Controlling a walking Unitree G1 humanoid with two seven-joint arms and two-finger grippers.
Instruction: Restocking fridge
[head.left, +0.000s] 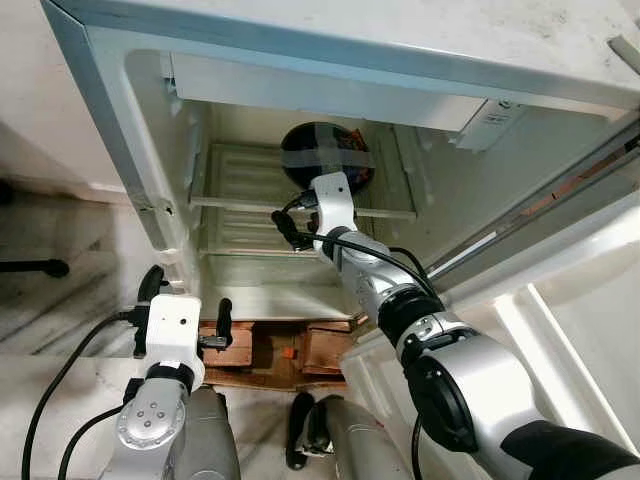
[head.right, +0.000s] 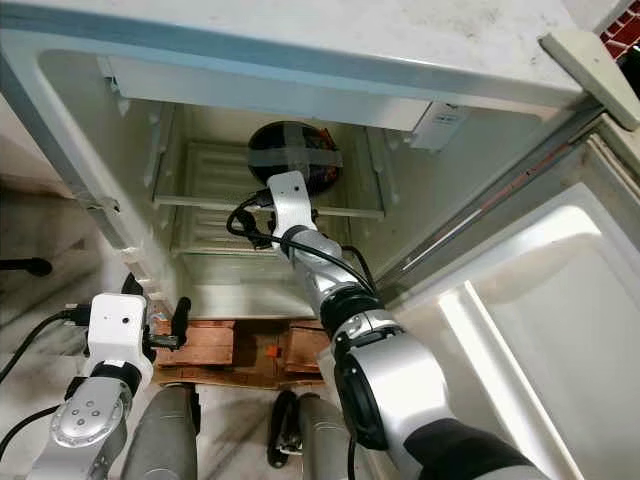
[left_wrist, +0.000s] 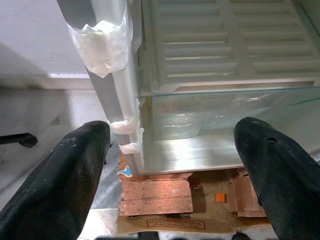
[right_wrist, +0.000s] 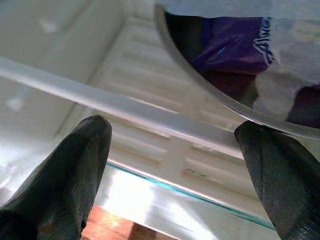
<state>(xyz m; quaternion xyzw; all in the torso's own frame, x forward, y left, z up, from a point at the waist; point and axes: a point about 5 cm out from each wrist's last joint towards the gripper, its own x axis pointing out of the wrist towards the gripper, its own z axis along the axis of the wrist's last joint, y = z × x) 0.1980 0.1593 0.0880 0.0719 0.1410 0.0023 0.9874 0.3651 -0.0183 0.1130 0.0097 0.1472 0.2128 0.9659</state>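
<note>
A dark round bowl (head.left: 322, 150) wrapped in grey tape sits on the upper ribbed shelf (head.left: 235, 178) of the open fridge. In the right wrist view a purple packet shows inside the bowl (right_wrist: 235, 55). My right arm reaches into the fridge, and its white wrist (head.left: 333, 203) is just in front of and below the bowl. The right gripper (right_wrist: 175, 132) is open, with the bowl's rim close above one finger (right_wrist: 280, 170) and nothing held. My left gripper (head.left: 189, 290) stands open outside the fridge, low beside its left wall.
A glass shelf (left_wrist: 225, 107) lies below the ribbed one. The fridge stands on brick and cardboard blocks (head.left: 270, 350). Its open door (head.left: 570, 330) stretches along my right side. A black foot (head.left: 35, 267) rests on the marble floor to the left.
</note>
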